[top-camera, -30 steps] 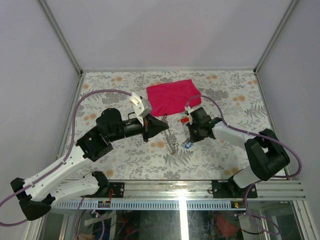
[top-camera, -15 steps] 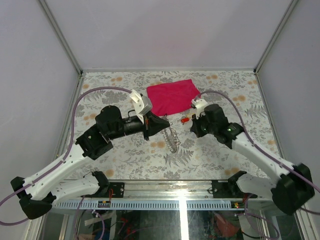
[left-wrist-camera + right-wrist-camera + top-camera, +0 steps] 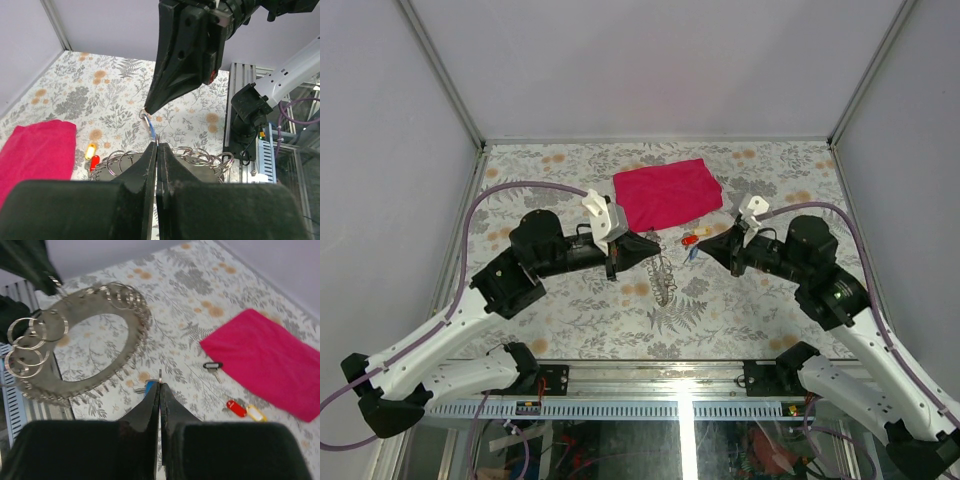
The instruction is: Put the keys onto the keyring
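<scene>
L claw [image 3: 156, 145] pressed shut, pinching keyring [image 3: 131, 337]; R claw [image 3: 160, 385] pinching blue key [image 3: 150, 127]. Align key w/ coil end, slide slow, hold ring steady.

Two arms crowd the middle of a floral desk [image 3: 570, 325]; its far corners lie open.
The left pincer [image 3: 657, 245] and right pincer [image 3: 704, 247] nearly meet tip to tip, the keyring [image 3: 664, 282] hanging from the left, a blue key [image 3: 151, 130] from the right. Just beyond lie tagged keys [image 3: 689, 240] and a pink cloth [image 3: 667, 192]. The near centre is bare.

Keyring [image 3: 196, 159] — partly behind left gripper [image 3: 156, 145]
</scene>
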You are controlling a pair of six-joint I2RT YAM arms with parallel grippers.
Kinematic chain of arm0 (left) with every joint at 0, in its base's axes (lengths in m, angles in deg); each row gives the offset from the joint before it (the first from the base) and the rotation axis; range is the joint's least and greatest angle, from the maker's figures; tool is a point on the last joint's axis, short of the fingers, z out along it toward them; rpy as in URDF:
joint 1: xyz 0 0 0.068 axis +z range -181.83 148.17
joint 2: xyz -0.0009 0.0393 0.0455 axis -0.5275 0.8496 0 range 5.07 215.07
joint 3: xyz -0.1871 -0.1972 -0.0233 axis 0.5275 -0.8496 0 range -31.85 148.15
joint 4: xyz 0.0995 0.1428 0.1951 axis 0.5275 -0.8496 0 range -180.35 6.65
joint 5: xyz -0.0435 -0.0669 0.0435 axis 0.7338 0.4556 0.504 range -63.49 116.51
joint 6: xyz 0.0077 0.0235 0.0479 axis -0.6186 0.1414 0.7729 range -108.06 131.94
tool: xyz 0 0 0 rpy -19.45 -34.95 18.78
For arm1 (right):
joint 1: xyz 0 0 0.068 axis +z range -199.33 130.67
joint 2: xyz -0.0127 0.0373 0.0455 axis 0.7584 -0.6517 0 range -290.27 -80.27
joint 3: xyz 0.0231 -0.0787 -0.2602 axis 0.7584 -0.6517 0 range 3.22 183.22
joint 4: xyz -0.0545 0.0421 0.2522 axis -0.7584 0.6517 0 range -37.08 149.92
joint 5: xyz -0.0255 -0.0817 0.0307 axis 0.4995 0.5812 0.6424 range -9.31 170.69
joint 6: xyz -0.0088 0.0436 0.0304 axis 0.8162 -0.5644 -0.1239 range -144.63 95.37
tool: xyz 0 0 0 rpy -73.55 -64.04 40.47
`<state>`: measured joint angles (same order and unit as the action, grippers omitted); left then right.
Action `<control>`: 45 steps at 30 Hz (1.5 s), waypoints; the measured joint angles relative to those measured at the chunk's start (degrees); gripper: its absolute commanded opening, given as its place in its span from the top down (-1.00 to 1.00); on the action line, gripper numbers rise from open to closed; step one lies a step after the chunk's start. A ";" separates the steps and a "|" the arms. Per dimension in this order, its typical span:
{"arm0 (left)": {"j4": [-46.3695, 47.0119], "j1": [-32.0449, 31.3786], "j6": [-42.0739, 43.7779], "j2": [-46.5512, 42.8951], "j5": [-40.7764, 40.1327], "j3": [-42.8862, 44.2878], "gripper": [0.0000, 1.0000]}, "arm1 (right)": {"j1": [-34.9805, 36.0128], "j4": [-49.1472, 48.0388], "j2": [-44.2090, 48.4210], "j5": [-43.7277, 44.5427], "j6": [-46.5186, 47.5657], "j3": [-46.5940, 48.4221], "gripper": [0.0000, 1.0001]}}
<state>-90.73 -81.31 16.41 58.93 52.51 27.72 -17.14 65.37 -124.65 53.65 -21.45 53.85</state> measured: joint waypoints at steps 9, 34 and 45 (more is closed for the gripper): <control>-0.90 0.00 6.49 0.70 1.53 3.91 1.00 | 0.00 -0.98 1.18 -9.16 0.76 5.03 1.00; -3.41 0.00 10.78 2.45 2.25 6.40 1.00 | 0.00 -13.86 -6.80 -24.33 -11.06 7.69 1.00; -3.41 0.00 10.82 2.60 2.23 7.06 1.00 | 0.00 -16.04 -8.20 -25.14 -12.28 8.26 1.00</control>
<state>-94.14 -81.31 27.23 61.53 54.74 34.78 -17.14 49.33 -132.84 28.51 -33.73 62.11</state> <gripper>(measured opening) 0.011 0.009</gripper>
